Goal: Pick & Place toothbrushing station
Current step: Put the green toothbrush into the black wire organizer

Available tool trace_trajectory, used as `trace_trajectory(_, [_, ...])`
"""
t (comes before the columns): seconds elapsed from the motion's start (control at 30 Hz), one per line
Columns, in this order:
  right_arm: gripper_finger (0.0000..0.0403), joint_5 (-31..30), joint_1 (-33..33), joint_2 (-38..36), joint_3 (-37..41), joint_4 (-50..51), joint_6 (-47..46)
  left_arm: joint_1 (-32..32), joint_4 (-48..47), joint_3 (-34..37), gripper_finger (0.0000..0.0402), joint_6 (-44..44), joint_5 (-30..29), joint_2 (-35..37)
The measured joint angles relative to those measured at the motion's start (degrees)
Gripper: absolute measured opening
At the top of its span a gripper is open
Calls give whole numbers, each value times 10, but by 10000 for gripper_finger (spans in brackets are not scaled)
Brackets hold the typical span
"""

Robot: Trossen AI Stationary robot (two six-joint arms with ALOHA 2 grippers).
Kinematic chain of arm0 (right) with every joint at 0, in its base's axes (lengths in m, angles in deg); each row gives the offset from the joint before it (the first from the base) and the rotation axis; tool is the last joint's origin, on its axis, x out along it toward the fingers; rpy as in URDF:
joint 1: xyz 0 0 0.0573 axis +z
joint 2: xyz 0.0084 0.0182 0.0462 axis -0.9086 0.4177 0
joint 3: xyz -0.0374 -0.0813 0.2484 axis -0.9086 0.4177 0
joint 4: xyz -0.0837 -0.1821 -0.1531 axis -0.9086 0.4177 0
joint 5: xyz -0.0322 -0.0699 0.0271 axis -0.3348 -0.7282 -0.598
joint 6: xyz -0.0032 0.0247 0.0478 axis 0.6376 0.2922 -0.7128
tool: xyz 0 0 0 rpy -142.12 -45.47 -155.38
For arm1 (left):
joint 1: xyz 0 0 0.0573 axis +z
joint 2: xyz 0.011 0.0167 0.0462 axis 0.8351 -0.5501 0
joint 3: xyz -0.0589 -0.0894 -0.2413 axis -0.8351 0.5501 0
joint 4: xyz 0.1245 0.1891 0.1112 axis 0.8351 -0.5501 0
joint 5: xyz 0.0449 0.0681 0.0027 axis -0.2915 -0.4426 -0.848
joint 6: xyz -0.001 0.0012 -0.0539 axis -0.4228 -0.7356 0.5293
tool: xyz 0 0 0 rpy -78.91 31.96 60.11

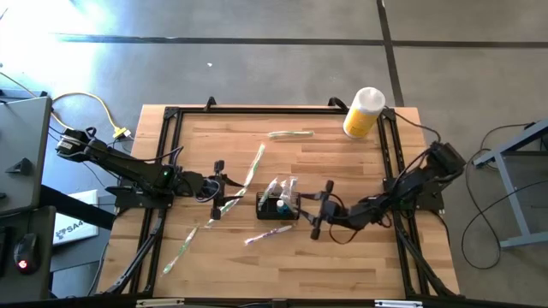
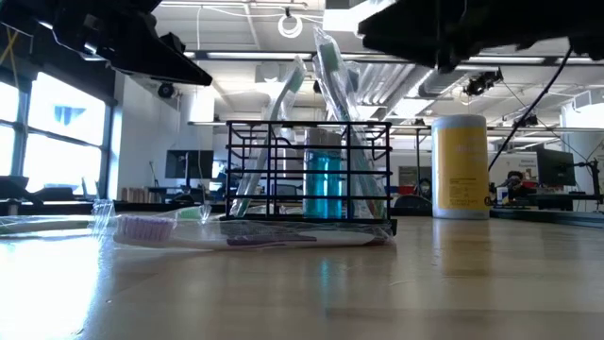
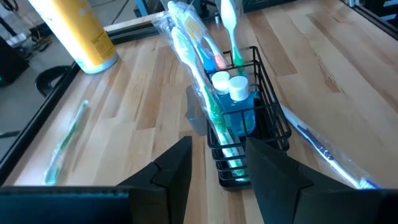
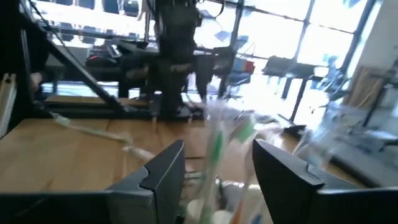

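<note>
Wood planks make up your surface (image 1: 342,257), framed by black rails, with grey floor all around it. You have the toothbrushing station (image 1: 278,206) standing upright near the middle of the surface, a black wire box holding wrapped toothbrushes and a blue bottle (image 2: 323,184) with white caps. Your right tool (image 1: 313,210) sits just beside the station on its right side, fingers parted with the station's brushes showing between them in the right wrist view; it does not grip anything, though the blur there leaves contact hard to judge. Your left tool (image 1: 218,190) waits to the station's left, well short of it, its fingers (image 3: 171,177) apart and empty. You can see a wrapped purple toothbrush (image 1: 268,233) lying flat just in front of the station. Loose wrapped green toothbrushes lie about the surface: one (image 1: 291,133) near the far edge, one (image 1: 181,250) toward the front left. A yellow bottle (image 1: 363,113) with a white cap stands at the far right corner.
</note>
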Motion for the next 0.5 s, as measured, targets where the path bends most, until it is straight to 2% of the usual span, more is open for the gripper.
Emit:
trace_trajectory(0.1, [181, -45, 25, -33, 0, 2, 42, 0, -11, -5, 145, 7, 0, 0])
trace_trajectory(0.27, [181, -115, 65, -76, 0, 5, 75, 0, -119, -63, 145, 35, -4, 0])
trace_trajectory(0.4, [181, -143, 94, -93, 0, 7, 76, 0, -167, -111, 145, 41, -20, 0])
trace_trajectory(0.5, [181, -143, 110, -96, 0, 4, 76, 18, -218, -153, 145, 55, -20, 0])
